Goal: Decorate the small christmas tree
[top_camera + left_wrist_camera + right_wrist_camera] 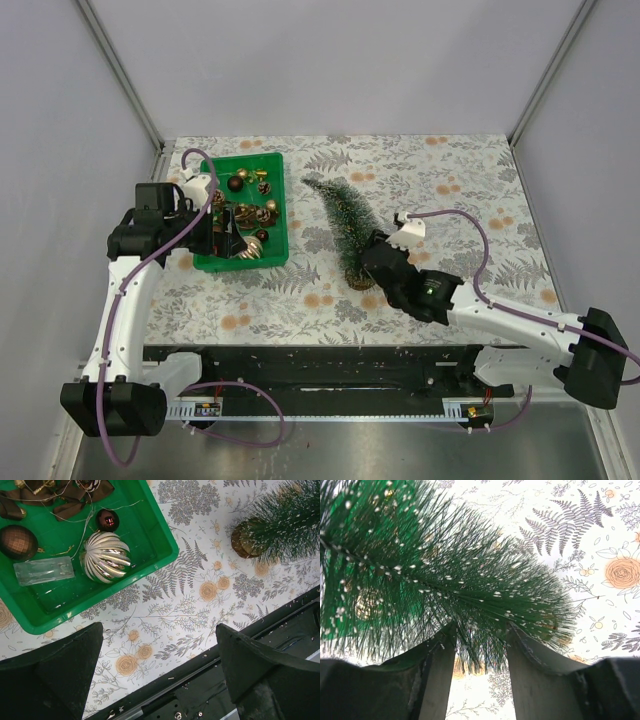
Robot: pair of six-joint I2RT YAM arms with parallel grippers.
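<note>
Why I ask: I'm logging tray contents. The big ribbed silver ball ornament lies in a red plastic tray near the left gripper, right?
Not quite: the plastic tray is green, not red, as the left wrist view shows. The big ribbed silver ball ornament does lie in it, near the left gripper.

In left wrist view tree (285,520) cut off at right edge, tray (155,535) cut off top and left, ornaments (248,212) overhead too small to identify
</note>
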